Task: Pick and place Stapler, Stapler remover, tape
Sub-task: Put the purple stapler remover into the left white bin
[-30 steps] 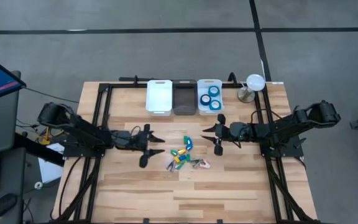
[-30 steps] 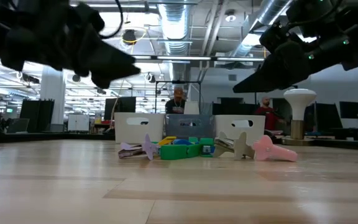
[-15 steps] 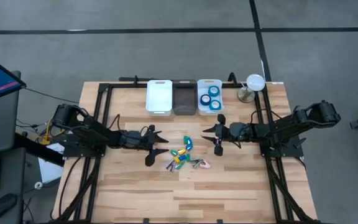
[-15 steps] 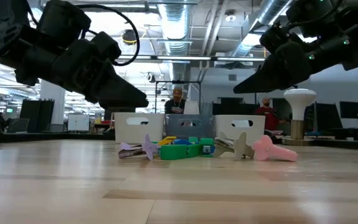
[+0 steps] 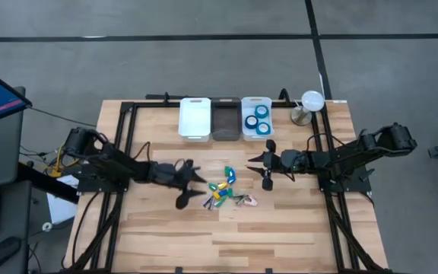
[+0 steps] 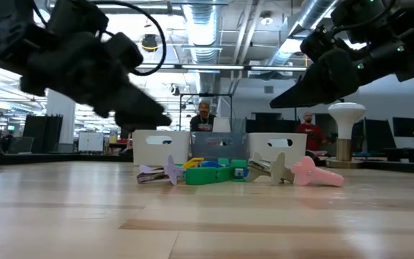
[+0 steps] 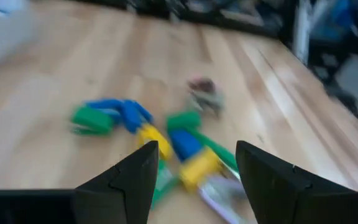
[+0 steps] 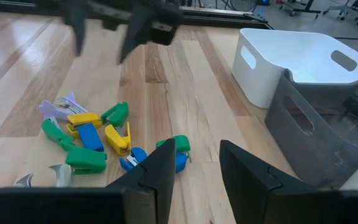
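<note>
Reaching phase, judged from the high view: left claw sits spread just beside the left edge of the pile of small coloured pieces mid-bench; nothing pinched; right claw hangs spread just right of the pile, also holding nothing; three bins at the far edge: white bin, dark bin, clear bin; the clear bin holds the tape, three blue rolls counted; white and dark bins look bare inside; one lamp by the far right corner.

Low view: pile shows as green, pale purple and pink pieces lying on the bench, in front of the three bins; both arms hang above, neither touching anything; two people in the room behind.

Left wrist view: blurred; fingers spread wide with the pile straight ahead; roughly three green, two blue, two yellow pieces, count unsure.

Right wrist view: fingers spread; pile count here about four green, three yellow, two blue, two pale purple; which are staplers and which removers I cannot tell; left claw visible beyond the pile.

Next move, my judgement: the left claw needs to drop onto the nearest single piece at the pile edge and close without dragging neighbours, then carry it to a bin.
</note>
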You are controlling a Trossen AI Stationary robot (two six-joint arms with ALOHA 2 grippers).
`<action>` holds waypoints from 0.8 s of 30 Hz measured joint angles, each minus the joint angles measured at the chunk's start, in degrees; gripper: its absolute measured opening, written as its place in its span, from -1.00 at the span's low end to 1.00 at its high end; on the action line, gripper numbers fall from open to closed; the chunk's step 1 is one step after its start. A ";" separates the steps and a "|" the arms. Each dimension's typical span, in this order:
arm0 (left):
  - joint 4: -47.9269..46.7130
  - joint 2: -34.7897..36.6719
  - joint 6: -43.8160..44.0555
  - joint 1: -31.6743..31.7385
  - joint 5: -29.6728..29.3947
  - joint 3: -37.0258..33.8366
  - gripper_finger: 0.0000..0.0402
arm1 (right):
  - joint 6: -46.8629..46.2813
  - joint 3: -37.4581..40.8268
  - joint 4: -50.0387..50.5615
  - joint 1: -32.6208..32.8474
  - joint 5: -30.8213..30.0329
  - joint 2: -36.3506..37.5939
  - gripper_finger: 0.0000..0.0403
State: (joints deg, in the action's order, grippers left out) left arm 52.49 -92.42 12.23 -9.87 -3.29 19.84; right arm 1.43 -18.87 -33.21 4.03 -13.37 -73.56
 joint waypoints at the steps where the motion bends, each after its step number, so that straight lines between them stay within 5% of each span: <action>1: -0.90 0.00 -0.22 -1.30 0.00 0.00 0.04 | 0.00 0.00 0.03 0.00 0.00 0.00 -0.42; 12: -5.05 0.00 7.75 -9.42 -6.69 0.00 0.05 | 0.00 0.00 0.31 0.00 0.00 0.00 -0.42; 24: -5.17 0.00 33.64 -9.08 -11.36 0.00 -0.08 | -1.06 0.00 0.22 0.00 0.02 0.00 -0.42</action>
State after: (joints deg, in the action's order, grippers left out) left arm 47.31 -92.42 45.86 -18.94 -14.65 19.84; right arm 0.38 -18.87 -32.99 4.03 -13.34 -73.56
